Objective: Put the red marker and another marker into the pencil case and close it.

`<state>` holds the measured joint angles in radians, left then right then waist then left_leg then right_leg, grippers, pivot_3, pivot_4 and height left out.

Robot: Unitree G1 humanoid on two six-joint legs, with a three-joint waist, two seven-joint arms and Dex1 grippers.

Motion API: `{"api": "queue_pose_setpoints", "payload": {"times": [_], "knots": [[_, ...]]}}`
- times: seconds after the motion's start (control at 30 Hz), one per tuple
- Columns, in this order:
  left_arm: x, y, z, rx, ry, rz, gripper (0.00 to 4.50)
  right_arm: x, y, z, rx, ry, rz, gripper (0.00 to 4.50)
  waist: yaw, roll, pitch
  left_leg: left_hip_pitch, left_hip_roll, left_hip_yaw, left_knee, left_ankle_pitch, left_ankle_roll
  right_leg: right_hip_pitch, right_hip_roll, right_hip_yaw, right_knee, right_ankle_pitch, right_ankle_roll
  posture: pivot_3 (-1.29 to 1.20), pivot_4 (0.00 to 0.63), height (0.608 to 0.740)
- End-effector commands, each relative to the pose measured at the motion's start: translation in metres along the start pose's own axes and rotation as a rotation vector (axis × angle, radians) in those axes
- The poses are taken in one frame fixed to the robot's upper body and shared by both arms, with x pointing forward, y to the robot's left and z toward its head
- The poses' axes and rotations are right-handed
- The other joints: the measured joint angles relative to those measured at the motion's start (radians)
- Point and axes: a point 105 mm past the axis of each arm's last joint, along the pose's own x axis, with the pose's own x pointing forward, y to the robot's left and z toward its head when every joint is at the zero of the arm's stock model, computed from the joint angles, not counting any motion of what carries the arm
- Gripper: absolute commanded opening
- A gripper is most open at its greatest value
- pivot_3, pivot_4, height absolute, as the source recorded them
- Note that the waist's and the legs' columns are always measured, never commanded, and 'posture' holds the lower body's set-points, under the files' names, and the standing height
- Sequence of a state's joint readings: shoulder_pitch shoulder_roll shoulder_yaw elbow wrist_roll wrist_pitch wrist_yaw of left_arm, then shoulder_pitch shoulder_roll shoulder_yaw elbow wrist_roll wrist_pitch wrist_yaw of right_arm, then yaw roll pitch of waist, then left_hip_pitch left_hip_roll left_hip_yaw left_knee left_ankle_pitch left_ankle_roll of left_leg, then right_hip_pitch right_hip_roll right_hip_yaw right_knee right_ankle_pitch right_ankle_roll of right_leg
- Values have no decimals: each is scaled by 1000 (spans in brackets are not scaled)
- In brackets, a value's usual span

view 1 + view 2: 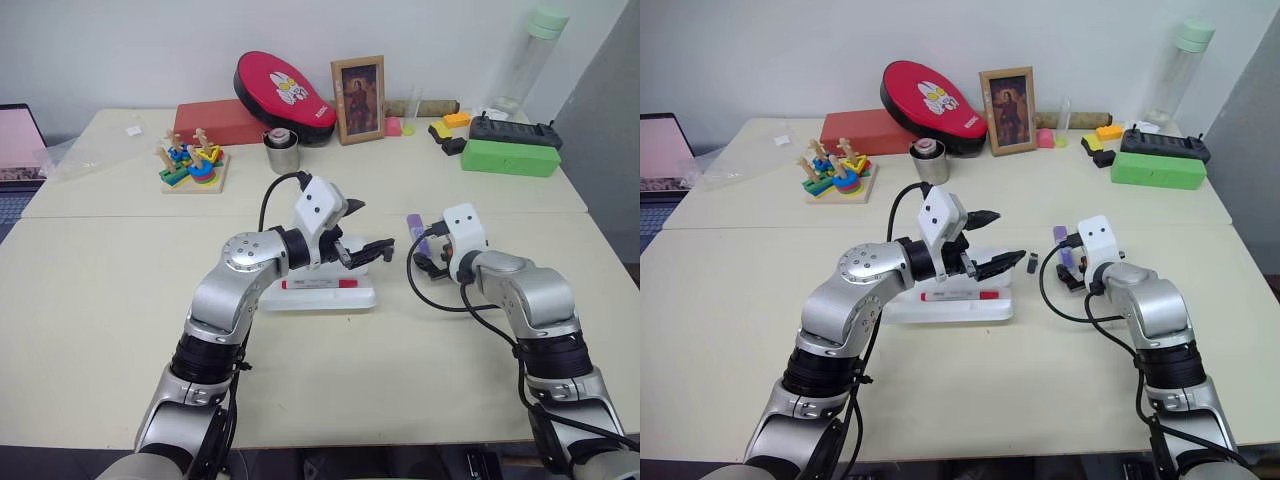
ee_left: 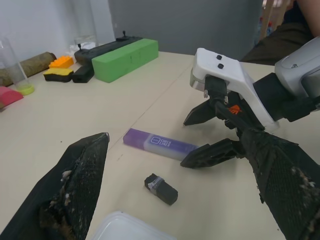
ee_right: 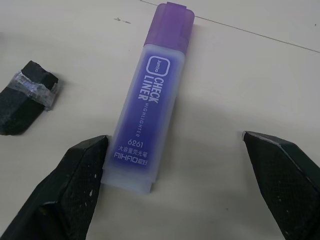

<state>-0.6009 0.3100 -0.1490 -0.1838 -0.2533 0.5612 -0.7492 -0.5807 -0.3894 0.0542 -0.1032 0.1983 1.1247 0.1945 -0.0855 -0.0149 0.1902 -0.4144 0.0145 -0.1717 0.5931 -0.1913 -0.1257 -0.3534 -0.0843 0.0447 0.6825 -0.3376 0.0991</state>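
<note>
We see a beige table [image 1: 100, 300] bearing the pencil case [image 1: 330, 297] mid-table, purple highlighter [image 3: 147, 112] beside it, green block [image 1: 510, 157] near the far right corner

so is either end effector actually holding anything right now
Nothing is held. The right end effector is open around the purple highlighter, which lies on the table. The left end effector is open above the pencil case.
</note>
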Motion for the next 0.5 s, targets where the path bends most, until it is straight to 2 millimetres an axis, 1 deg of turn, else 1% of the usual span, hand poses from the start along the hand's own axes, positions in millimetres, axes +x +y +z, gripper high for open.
{"api": "queue_pose_setpoints", "payload": {"times": [0.03, 0.1, 0.2, 0.43, 0.5], "knots": [[-4, 7, 17, 51, -52, 35, 4483, -1, 5, 9, 8, -19, -2, 4500, 0, 0, 0, 0, 0, 0, 0, 0, 0, 0, 0, 0, 0, 0, 0, 0, 150, 740], [-5, 9, 18, 48, -55, 40, 4483, 1, 8, 6, -2, -10, -2, 4500, -1, 0, 0, 0, 0, 0, 0, 0, 0, 0, 0, 0, 0, 0, 0, 0, 150, 740], [-5, 9, 17, 46, -53, 39, 4500, 3, 10, 2, -8, 2, -6, 3992, -1, 0, 0, 0, 0, 0, 0, 0, 0, 0, 0, 0, 0, 0, 0, 0, 150, 740], [-4, 7, 17, 43, -50, 32, 4500, 4, 10, 2, 0, -2, 4, 2177, 1, 0, 0, 0, 0, 0, 0, 0, 0, 1, 0, 0, 0, 0, 0, 0, 150, 740], [-4, 8, 17, 45, -48, 32, 4500, 4, 10, 4, 3, -8, 9, 1787, 1, 0, 0, 0, 0, 0, 0, 0, 0, 1, 0, 0, 0, 0, 0, 0, 150, 740]]}}
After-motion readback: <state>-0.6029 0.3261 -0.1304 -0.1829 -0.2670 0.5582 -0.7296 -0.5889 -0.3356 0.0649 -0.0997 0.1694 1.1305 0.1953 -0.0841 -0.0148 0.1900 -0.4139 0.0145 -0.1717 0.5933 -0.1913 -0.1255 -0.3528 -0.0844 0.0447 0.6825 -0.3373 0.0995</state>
